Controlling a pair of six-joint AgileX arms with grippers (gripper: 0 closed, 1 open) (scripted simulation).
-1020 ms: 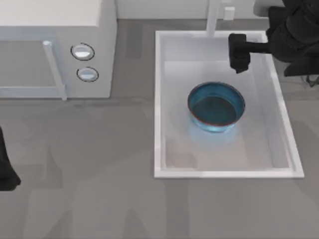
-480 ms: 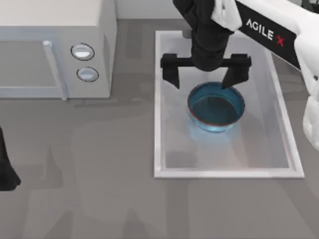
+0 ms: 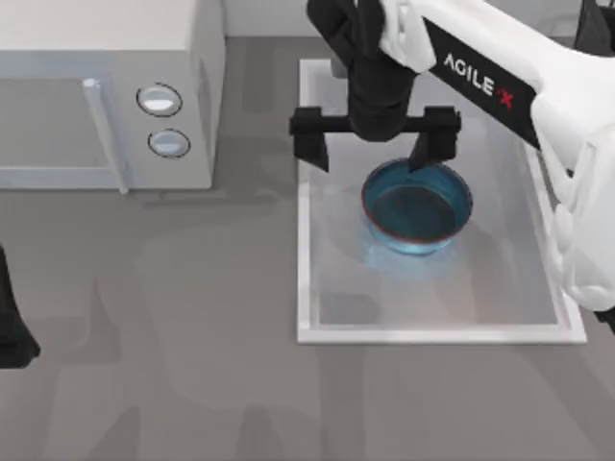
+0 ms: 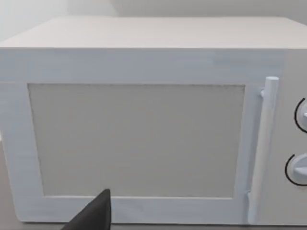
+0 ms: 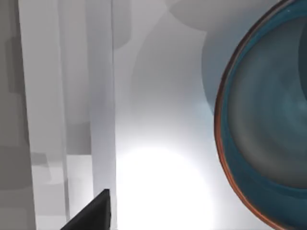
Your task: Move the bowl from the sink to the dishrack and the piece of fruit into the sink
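Bowl (image 3: 417,208) under right gripper's (image 3: 375,144) spread fingers

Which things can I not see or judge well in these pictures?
- Faucet post of the sink: top view, hidden under the right arm.
- Far rim of the bowl: top view, one finger of the open right claw overlaps it; contact cannot be told.
- Bowl: right wrist view, cut off by the edge.
- Microwave knobs: left wrist view, cut off.
- Left arm: top view, cut off at the left edge.

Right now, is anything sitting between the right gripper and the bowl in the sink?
Nothing visible. The right gripper hangs open over the sink, one finger above the bowl's far rim, the other over the sink's left wall. The bowl's inside looks bare.
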